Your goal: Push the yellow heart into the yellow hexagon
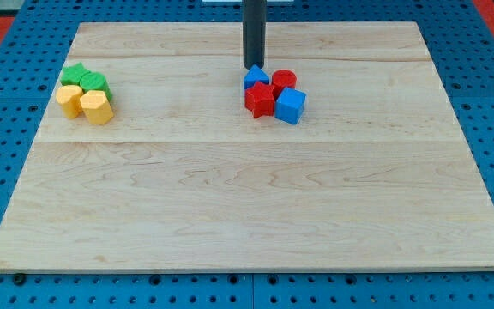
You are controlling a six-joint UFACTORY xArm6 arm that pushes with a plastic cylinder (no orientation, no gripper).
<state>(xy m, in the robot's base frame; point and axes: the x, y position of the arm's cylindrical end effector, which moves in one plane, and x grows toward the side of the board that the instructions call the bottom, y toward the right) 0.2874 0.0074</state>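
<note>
The yellow heart (69, 99) lies near the board's left edge, touching the yellow hexagon (97, 107) just to its right. A green star (75, 72) and a second green block (95, 83) sit right above them in the same cluster. My tip (254, 65) is far to the right, at the view's top centre, just above a blue block (256, 79). It is a long way from the yellow blocks.
Under my tip is a second cluster: a red star (261, 99), a red cylinder (283, 80) and a blue cube (290, 106). The wooden board (247, 197) lies on a blue pegboard (487, 86).
</note>
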